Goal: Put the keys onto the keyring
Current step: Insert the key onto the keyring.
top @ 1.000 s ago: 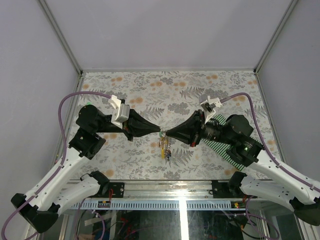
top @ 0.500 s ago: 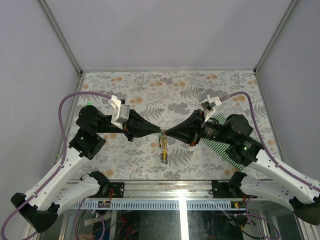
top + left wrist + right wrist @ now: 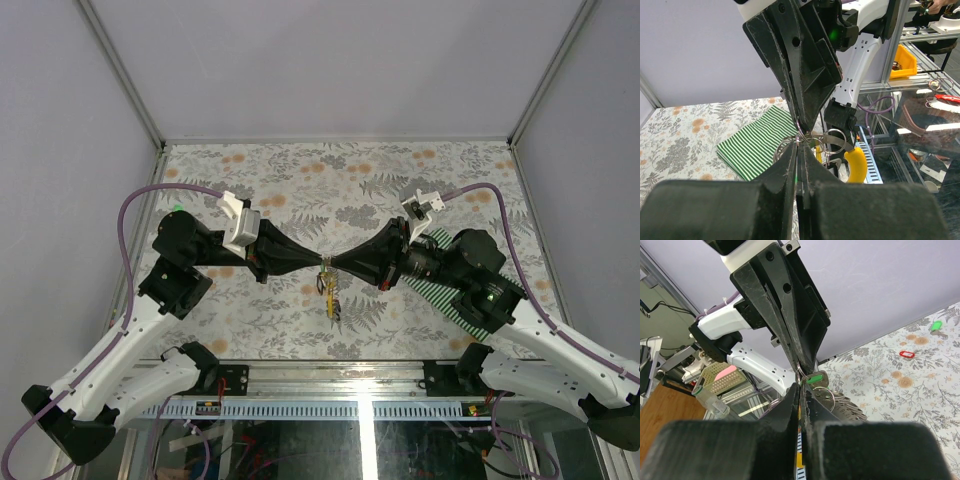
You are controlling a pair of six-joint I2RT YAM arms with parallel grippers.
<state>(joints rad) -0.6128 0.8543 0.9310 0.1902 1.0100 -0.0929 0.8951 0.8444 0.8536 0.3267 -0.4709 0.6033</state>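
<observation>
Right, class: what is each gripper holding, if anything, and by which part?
Both the left gripper and right gripper pinch the keyring at its upper loop; the keys dangle below.

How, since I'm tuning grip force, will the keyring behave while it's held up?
Probably floppy: pinched between the left gripper and right gripper, the keyring lets its keys dangle below instead of holding shape. Likely light, since fingertip pinches alone carry it. Its thin wire might twist or slip in the pinch.
</observation>
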